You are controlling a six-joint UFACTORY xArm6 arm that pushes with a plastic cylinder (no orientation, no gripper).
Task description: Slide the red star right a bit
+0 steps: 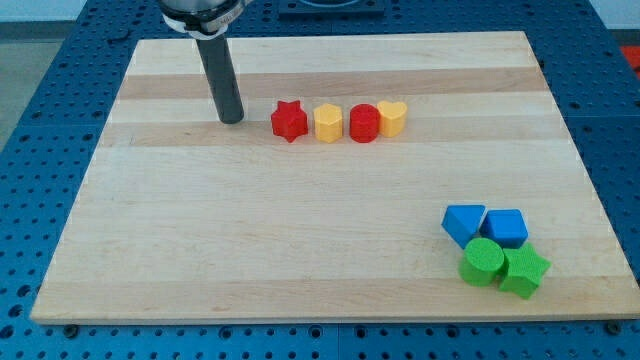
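The red star (289,120) lies on the wooden board (300,230) near the view's top middle. It is the leftmost of a row: a yellow hexagon (328,123) just to its right, then a red cylinder (364,123), then a yellow heart (392,117). My tip (232,119) rests on the board to the left of the red star, with a small gap between them. The dark rod rises from it toward the view's top.
At the view's bottom right a cluster sits close together: two blue blocks (463,222) (507,227), a green cylinder (484,261) and a green star (525,271). The board's edges border a blue perforated table (40,150).
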